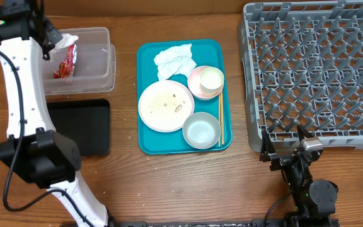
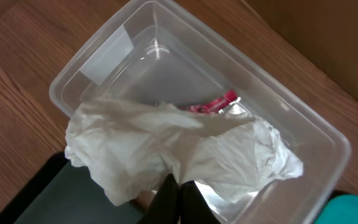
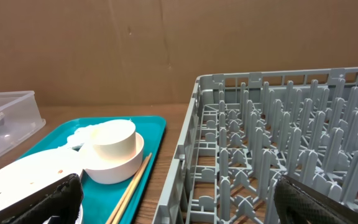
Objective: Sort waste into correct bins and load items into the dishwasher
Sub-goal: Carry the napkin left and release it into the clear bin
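Note:
My left gripper (image 2: 179,202) is shut on a crumpled white napkin (image 2: 166,149), which hangs over the clear tub (image 2: 104,56). A red wrapper (image 2: 213,104) lies inside that tub. From overhead the left gripper (image 1: 54,39) sits at the tub's (image 1: 96,60) far-left corner. A second napkin (image 1: 175,60), the plate (image 1: 166,105) with food scraps, a pink bowl (image 1: 196,88) holding a white cup (image 1: 211,79), and a whitish-blue bowl (image 1: 201,130) rest on the teal tray (image 1: 145,135). My right gripper (image 1: 295,151) stands open and empty at the grey dish rack's (image 1: 314,69) front-left corner.
The black tray (image 1: 80,126) lies just in front of the clear tub. Wooden chopsticks (image 1: 220,116) lie along the teal tray's right edge. In the right wrist view the rack wall (image 3: 191,137) rises between the open fingers, with the cup (image 3: 114,140) to the left.

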`<state>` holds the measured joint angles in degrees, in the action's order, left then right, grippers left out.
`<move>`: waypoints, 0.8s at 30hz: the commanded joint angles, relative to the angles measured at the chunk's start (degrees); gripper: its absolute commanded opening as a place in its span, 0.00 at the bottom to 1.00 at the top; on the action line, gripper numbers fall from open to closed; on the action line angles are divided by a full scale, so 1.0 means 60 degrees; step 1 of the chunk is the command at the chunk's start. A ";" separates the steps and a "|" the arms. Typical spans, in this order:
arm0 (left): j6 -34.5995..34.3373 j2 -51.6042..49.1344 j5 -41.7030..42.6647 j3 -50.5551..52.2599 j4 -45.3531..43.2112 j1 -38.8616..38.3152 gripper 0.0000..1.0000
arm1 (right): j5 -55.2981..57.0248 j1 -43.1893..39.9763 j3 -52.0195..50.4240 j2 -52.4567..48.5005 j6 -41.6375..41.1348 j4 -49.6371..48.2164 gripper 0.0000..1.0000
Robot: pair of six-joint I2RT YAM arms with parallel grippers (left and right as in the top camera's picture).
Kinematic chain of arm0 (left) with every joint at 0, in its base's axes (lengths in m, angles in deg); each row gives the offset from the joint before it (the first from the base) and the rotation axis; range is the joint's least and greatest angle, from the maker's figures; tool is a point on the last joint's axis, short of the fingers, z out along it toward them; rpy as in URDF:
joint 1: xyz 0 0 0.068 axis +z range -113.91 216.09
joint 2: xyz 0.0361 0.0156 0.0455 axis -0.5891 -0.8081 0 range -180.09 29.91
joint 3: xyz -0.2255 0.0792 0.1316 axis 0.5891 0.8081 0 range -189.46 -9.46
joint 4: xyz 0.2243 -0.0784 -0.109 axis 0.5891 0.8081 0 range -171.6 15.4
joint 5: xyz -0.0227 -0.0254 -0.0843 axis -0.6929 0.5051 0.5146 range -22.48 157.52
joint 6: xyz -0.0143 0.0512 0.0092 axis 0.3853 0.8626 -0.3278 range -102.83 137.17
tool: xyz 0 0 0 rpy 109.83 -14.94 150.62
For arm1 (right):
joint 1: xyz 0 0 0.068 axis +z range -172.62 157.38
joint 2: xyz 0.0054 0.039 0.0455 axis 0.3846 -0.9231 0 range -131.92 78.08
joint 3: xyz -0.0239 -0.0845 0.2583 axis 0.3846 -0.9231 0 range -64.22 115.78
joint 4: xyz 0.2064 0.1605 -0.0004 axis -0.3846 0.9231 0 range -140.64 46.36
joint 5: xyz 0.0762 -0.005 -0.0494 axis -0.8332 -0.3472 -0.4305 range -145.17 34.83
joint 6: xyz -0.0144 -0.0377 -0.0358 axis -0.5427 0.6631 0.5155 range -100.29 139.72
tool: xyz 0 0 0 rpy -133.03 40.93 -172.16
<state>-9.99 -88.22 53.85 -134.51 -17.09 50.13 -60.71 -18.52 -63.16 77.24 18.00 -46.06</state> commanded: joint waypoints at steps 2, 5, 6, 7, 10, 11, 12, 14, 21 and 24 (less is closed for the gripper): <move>-0.0262 -0.1020 0.0375 0.0095 -0.0404 0.0047 0.04 | 0.0062 -0.0069 -0.0098 0.0084 -0.0029 -0.0036 1.00; -0.0266 -0.1395 0.0594 0.0095 -0.0692 0.0029 0.16 | 0.0062 -0.0069 -0.0098 0.0084 -0.0029 -0.0036 1.00; -0.0262 -0.1490 0.0678 0.0095 -0.0732 0.0029 0.24 | 0.0062 -0.0069 -0.0098 0.0084 -0.0029 -0.0036 1.00; -0.0262 -0.1508 0.0747 0.0095 -0.0732 0.0029 0.33 | 0.0062 -0.0069 -0.0098 0.0084 -0.0029 -0.0036 1.00; -0.0102 -0.1450 0.0798 0.0077 -0.0641 0.0029 0.38 | 0.0062 -0.0069 -0.0098 0.0084 -0.0029 -0.0036 1.00; 0.0055 -0.1384 0.0798 0.0058 -0.0576 0.0026 0.39 | 0.0062 -0.0069 -0.0098 0.0084 -0.0029 -0.0036 1.00; 0.0189 -0.1275 0.0794 0.0033 -0.0481 0.0026 0.39 | 0.0062 -0.0069 -0.0098 0.0084 -0.0029 -0.0036 1.00; 0.0280 -0.1016 0.0834 -0.0029 -0.0222 0.0026 0.39 | 0.0062 -0.0069 -0.0098 0.0084 -0.0029 -0.0036 1.00; 0.0634 0.0007 0.3395 -0.0051 0.0273 -0.0022 0.31 | 0.0062 -0.0069 -0.0098 0.0084 -0.0029 -0.0036 1.00; 0.1260 0.0025 0.4951 -0.0051 0.0229 -0.0248 0.29 | 0.0058 -0.0069 -0.0098 0.0084 -0.0029 -0.0036 1.00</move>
<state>-7.19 -90.75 70.74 -133.71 -15.56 50.48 -60.71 -18.52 -63.16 77.24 17.98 -46.04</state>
